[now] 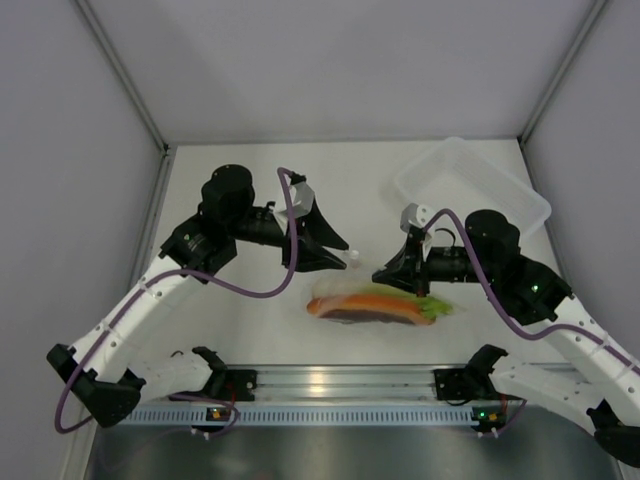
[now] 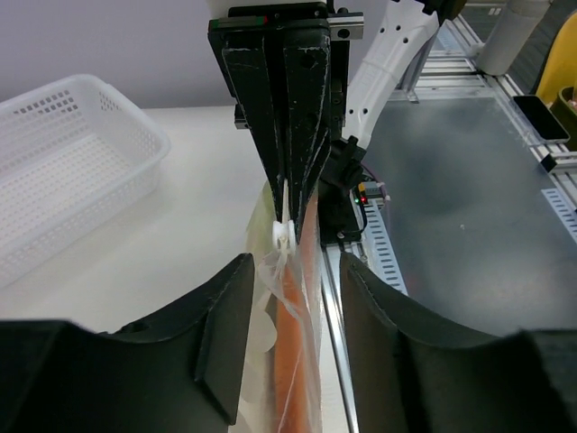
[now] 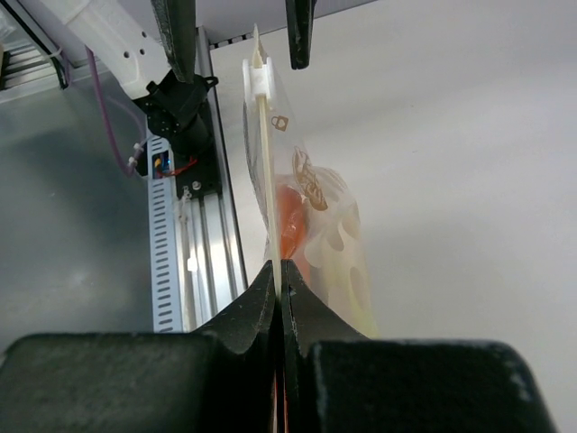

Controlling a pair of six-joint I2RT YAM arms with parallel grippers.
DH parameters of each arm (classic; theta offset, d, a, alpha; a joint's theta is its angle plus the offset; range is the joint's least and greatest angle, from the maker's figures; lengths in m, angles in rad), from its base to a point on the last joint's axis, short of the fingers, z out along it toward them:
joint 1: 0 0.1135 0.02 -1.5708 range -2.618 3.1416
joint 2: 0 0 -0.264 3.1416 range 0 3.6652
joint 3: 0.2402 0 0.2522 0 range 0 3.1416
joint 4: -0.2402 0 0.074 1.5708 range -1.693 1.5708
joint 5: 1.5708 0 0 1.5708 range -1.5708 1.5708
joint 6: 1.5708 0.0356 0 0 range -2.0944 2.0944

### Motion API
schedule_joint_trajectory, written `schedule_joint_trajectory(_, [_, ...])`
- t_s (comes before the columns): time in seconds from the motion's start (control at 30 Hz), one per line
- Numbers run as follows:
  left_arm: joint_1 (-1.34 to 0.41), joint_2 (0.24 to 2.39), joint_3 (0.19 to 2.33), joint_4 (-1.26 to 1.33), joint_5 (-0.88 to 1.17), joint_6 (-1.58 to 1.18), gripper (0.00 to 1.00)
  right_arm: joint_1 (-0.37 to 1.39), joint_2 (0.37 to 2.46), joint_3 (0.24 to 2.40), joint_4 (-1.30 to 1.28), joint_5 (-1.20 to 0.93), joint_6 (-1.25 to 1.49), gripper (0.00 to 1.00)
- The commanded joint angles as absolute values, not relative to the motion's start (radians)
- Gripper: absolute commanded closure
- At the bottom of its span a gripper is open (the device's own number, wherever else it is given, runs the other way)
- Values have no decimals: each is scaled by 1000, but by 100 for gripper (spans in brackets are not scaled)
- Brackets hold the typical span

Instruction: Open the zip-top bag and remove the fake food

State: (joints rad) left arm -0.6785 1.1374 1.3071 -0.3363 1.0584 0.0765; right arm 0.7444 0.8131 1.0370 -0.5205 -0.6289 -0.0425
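The clear zip-top bag (image 1: 332, 291) lies near the front rail, lifted by its zip strip (image 3: 264, 153). Inside it are the orange and dark-red wedge (image 1: 375, 303) and the pale green stalk (image 1: 437, 308). My right gripper (image 1: 379, 277) is shut on the zip strip, as its wrist view (image 3: 279, 267) shows. My left gripper (image 1: 345, 258) is open at the bag's left end. In its wrist view (image 2: 293, 271) the bag (image 2: 313, 298) and the wedge (image 2: 290, 347) sit between the jaws. The white slider (image 2: 282, 234) is just beyond its fingertips and also shows in the right wrist view (image 3: 259, 79).
A rigid translucent tray (image 1: 470, 185) stands at the back right and also shows in the left wrist view (image 2: 72, 153). The aluminium front rail (image 1: 340, 385) runs just in front of the bag. White walls close in the table at the back and sides.
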Motion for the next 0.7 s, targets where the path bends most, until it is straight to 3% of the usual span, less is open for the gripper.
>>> schedule_joint_trajectory(0.0, [-686, 1129, 1302, -287, 1077, 86, 56, 761, 796, 1091, -442, -634, -52, 100])
schedule_joint_trajectory(0.27, [-692, 1144, 1279, -287, 1071, 77, 44, 761, 798, 1085, -405, -597, -26, 100])
schedule_joint_trajectory(0.53, [-692, 1144, 1264, -284, 1020, 77, 44, 761, 788, 1077, -371, -630, -12, 100])
schedule_joint_trajectory(0.67, [-692, 1154, 1269, -287, 1006, 75, 51, 761, 784, 1075, -364, -647, -9, 100])
